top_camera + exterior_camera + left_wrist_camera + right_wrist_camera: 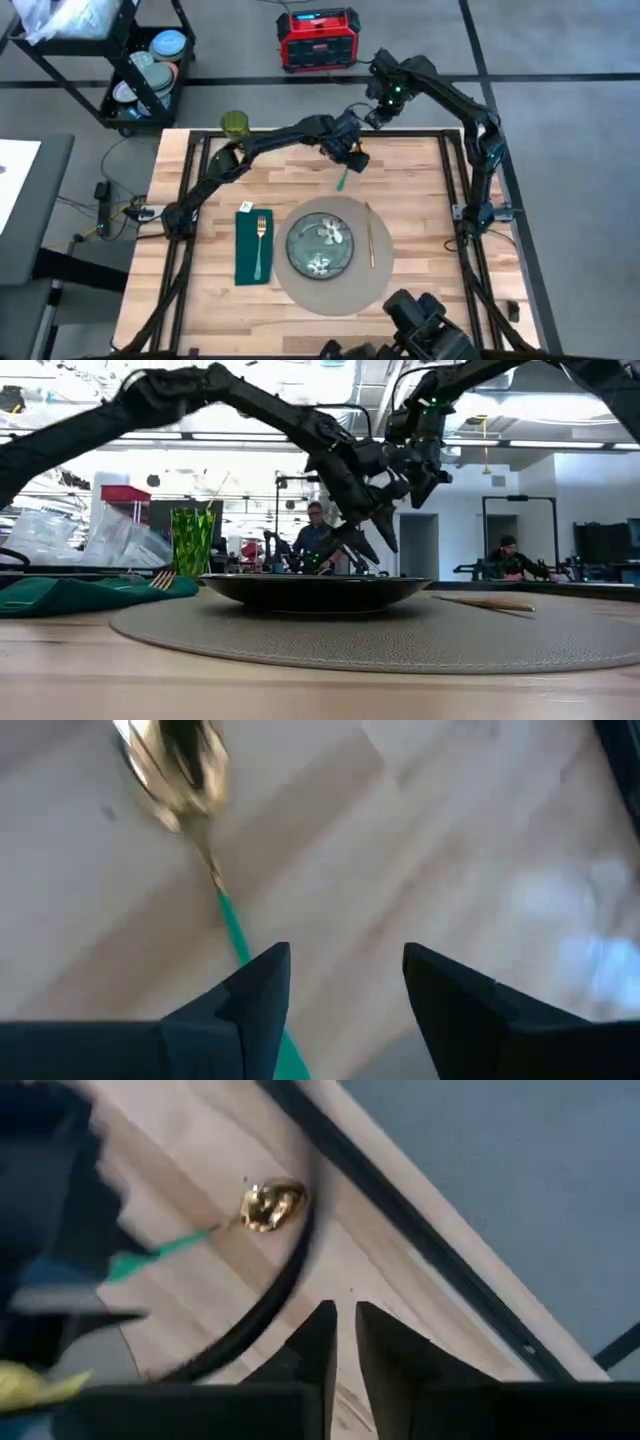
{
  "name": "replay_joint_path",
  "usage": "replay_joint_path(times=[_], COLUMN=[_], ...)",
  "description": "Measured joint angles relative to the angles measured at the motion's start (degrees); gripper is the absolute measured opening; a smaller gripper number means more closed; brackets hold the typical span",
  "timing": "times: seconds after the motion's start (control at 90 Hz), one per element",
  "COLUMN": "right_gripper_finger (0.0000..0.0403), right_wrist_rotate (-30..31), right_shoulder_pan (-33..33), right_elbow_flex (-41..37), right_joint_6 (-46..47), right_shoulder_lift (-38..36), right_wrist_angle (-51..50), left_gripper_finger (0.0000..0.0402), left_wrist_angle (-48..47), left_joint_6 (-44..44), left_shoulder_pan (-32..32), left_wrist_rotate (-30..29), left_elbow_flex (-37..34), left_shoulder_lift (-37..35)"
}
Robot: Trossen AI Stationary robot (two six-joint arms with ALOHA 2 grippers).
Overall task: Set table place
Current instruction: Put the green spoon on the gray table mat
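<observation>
A spoon with a gold bowl (272, 1205) and a green handle (343, 180) is on the table (420, 180), just beyond the round grey-beige place (300, 290). The bowl points to the far edge. My left gripper (345, 955) hangs open over the handle, fingers pointing down, and the handle (232, 925) runs under one finger. My right gripper (345, 1315) is slightly open and holds nothing, raised over the table's far edge (378, 112). A green patterned plate (320, 243) sits on the place. My left gripper stands open over the spoon's green handle (240, 945), which passes beneath one finger (255, 995). I cannot tell whether that finger touches the handle.
A gold fork (262, 240) lies on a green napkin (245, 255) left of the place. A thin gold stick (370, 235) lies on the place right of the plate. A green glass (234, 124) stands at the far left corner. People sit in the room behind (315, 525).
</observation>
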Motion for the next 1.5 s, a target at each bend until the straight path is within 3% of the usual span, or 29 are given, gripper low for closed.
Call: replay_joint_path(times=[0.322, 0.5, 0.622, 0.756, 0.933, 1.011, 1.089, 1.233, 1.278, 1.322, 1.444, 1.5], right_gripper_finger=[0.0033, 0.0028, 0.0027, 0.0027, 0.0008, 0.0002, 0.0000, 0.0000, 0.0000, 0.0000, 0.0000, 0.0000], right_wrist_rotate=[0.0, 0.0, 0.0, 0.0, 0.0, 0.3, 1.4, 18.5, 20.3, 19.2, 5.7, 3.0], right_shoulder_pan=[-2.4, -4.4, -6.3, -7.9, -8.9, -8.4, -7.4, -5.4, -5.0, -5.0, -4.3, -1.8], right_elbow_flex=[0.0, 0.0, 0.0, 0.0, -0.3, -3.3, -8.2, -18.6, -21.1, -23.9, -35.1, -41.9], right_joint_6=[-3.4, -5.2, -5.3, -4.6, -4.8, -6.2, -7.7, -10.4, -8.3, -3.8, 9.1, 16.3], right_shoulder_lift=[-2.1, -8.4, -13.7, -18.2, -18.7, -17.8, -16.9, -16.3, -16.7, -17.5, -22.1, -25.5], right_wrist_angle=[-6.0, -7.2, -4.5, -2.2, -2.5, 0.3, 4.2, 12.0, 11.7, 11.0, 9.1, 11.8], left_gripper_finger=[0.0178, 0.0151, 0.0132, 0.0126, 0.0124, 0.0116, 0.0096, 0.0043, 0.0024, 0.0010, 0.0007, 0.0007], left_wrist_angle=[-2.4, -11.8, -11.5, -6.3, -13.0, -17.3, -24.6, -39.2, -41.5, -40.9, -40.6, -41.0], left_joint_6=[-4.9, -5.9, -6.2, -9.4, -9.4, -6.6, -2.0, 6.4, 8.3, 10.3, 12.8, 13.7], left_shoulder_pan=[-0.6, -0.7, -0.7, -0.8, -3.0, -4.2, -4.9, -5.4, -5.4, -5.2, -3.5, -2.2], left_wrist_rotate=[-5.0, -6.4, -7.6, -5.3, -0.4, -1.3, -5.9, -16.6, -19.6, -21.6, -23.6, -25.8], left_elbow_flex=[4.2, 4.1, 4.1, 4.1, 4.1, 4.5, 4.2, 4.2, 4.2, 4.2, 4.3, 4.4], left_shoulder_lift=[2.9, 3.0, 3.0, 2.9, 2.4, 1.5, -1.1, -7.6, -10.0, -12.5, -20.7, -24.1])
